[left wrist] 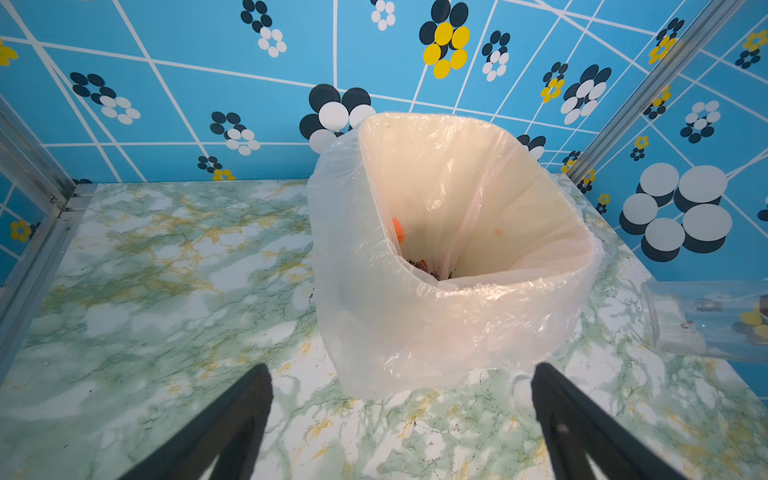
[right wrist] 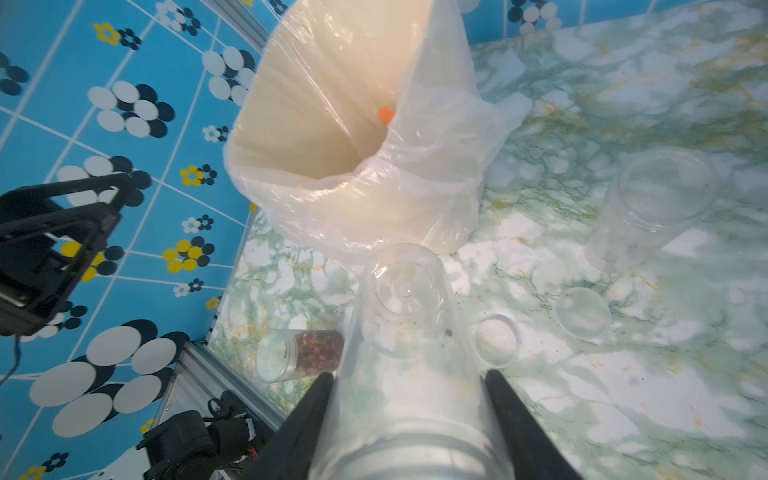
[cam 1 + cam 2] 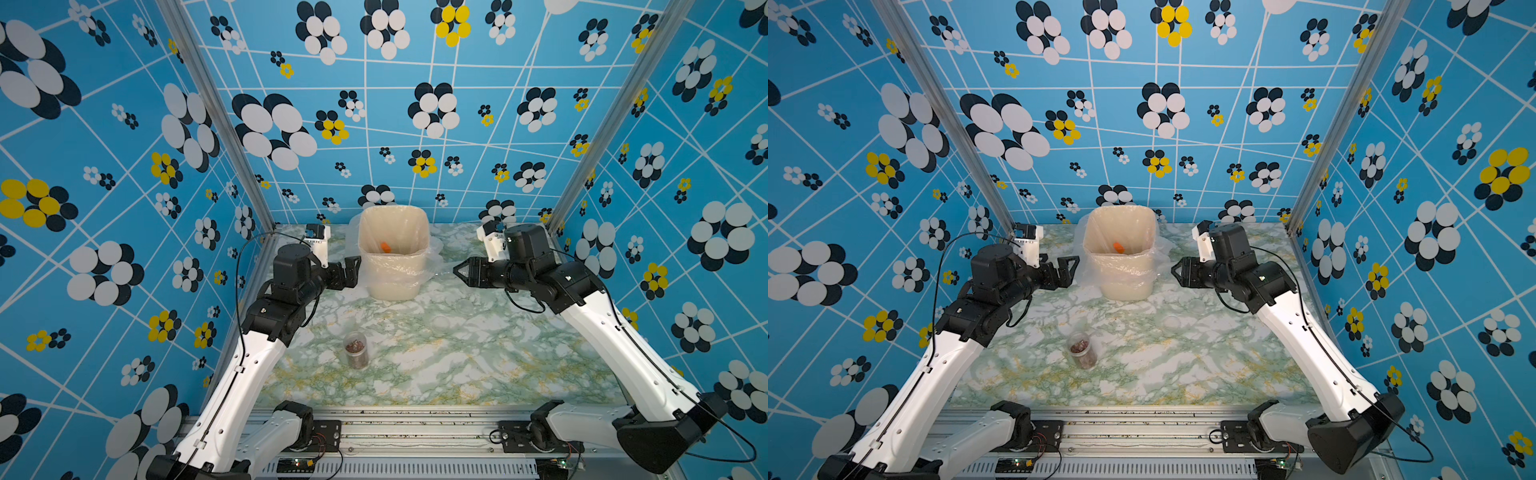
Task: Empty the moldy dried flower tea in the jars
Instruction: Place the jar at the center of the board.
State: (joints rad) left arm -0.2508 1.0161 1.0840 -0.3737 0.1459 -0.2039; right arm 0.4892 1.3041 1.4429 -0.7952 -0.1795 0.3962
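The right hand [image 2: 409,376] grips a nearly emptied clear jar [image 2: 405,307] just beside the lined bin [image 2: 299,137] while the left hand [image 1: 401,370] hangs wide and empty, so the pour seems done and the next move calls for parking it and fetching the standing jar [image 3: 356,351] of dried flower tea [image 3: 354,345], lower centre of the counter [image 3: 457,365] in both top views.

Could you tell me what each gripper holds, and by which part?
The right gripper clamps the nearly empty clear cylindrical jar by its side wall near the mouth; the open left gripper holds nothing.
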